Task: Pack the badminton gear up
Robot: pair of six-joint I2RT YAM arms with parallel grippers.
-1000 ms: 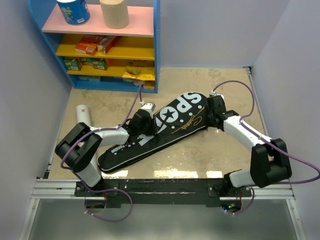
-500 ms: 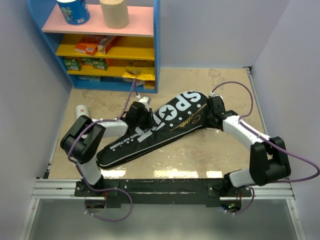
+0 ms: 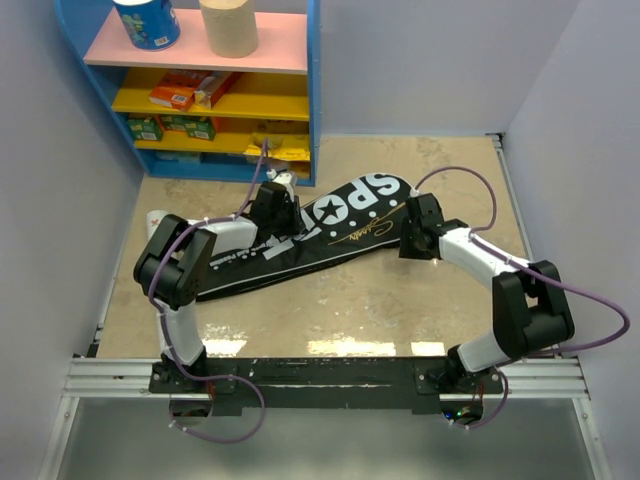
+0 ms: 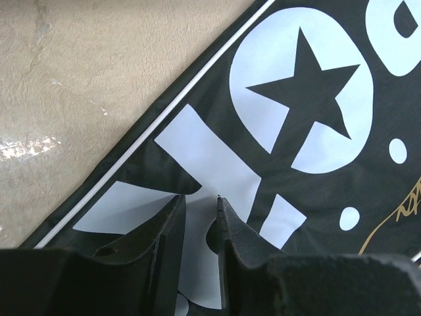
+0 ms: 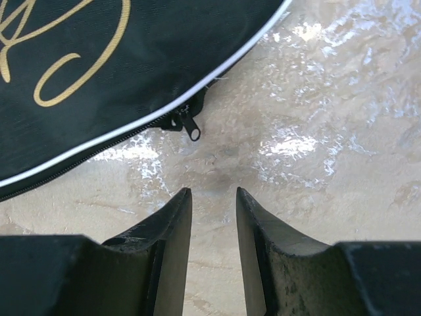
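Two grippers tend the bag (image 3: 330, 235), which lies slantwise on the counter (image 5: 329, 131), its zip tab (image 5: 191, 128) on the edge nearest the right arm.
Left gripper (image 4: 199, 210) is drawn narrow on the bag's white lettering, apparently nipping a fold of cloth. Right gripper (image 5: 214, 197) hangs part-open and empty over bare counter, just short of the tab. Zipping looks like the step in hand: the right should ease forward, close on the tab alone, not the piping, then pull along the seam while the left pins the bag.
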